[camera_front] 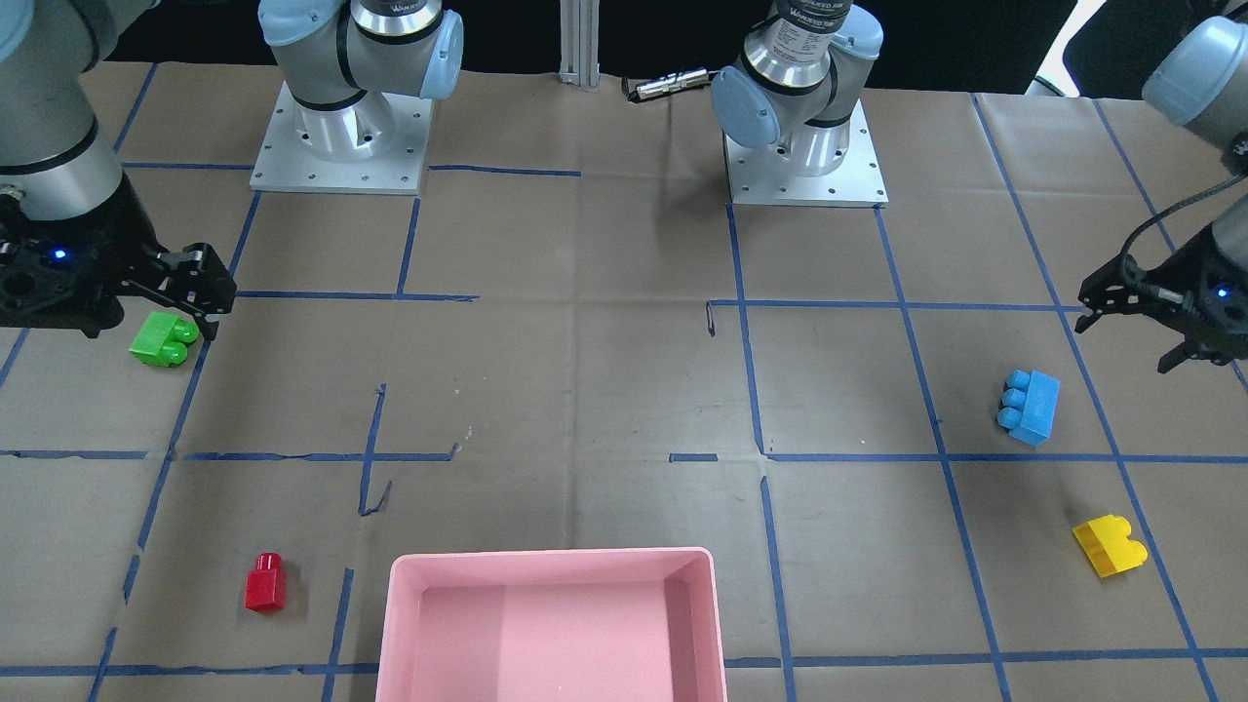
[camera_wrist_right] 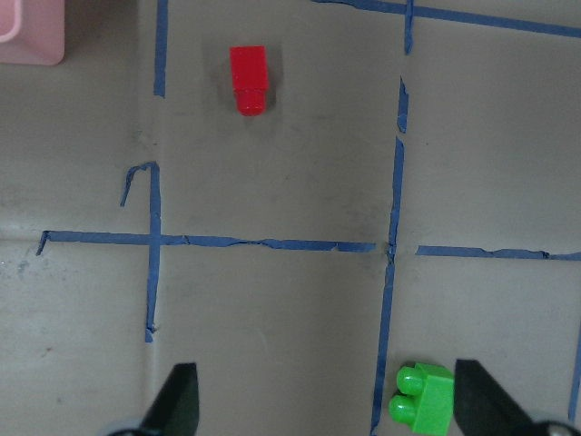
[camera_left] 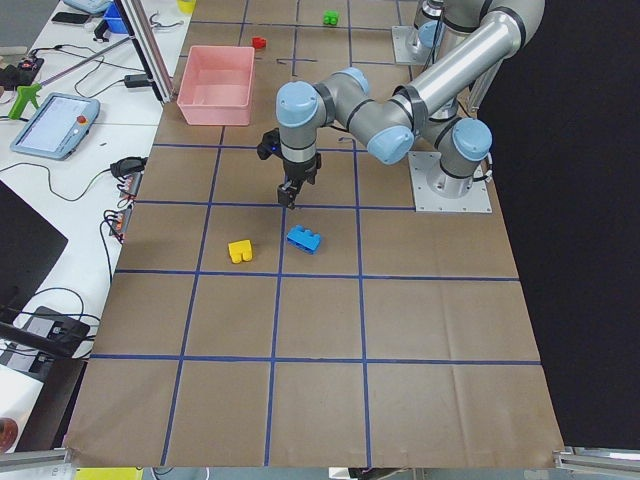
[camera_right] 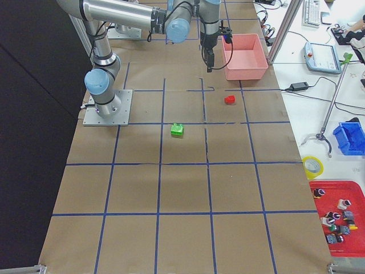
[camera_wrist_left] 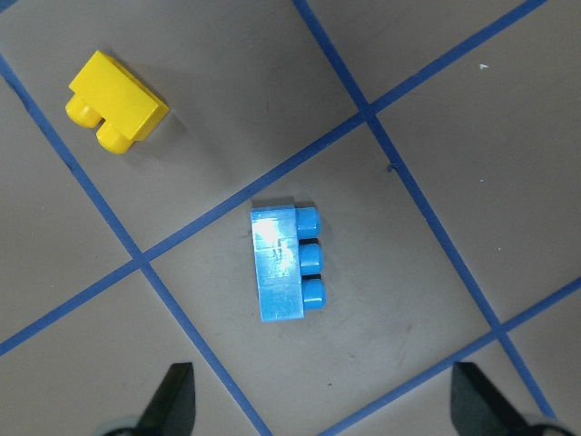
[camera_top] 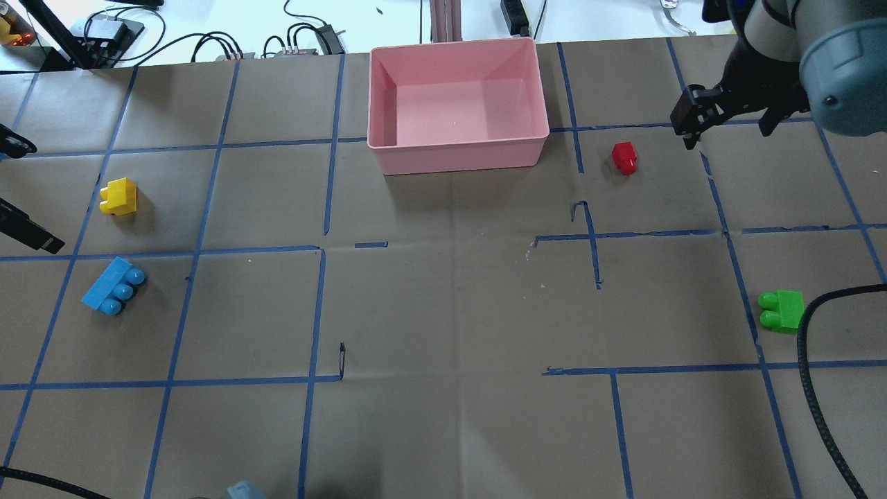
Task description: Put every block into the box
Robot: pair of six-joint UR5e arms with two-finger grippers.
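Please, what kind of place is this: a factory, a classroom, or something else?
Most likely a robotics lab. The left arm and right arm are bolted to a paper-covered table marked with a tape grid; a teach pendant and loose cables lie beside it.

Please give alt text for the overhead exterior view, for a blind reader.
Four blocks lie outside the empty pink box: red block near it, green block at right, yellow block and blue block at left.
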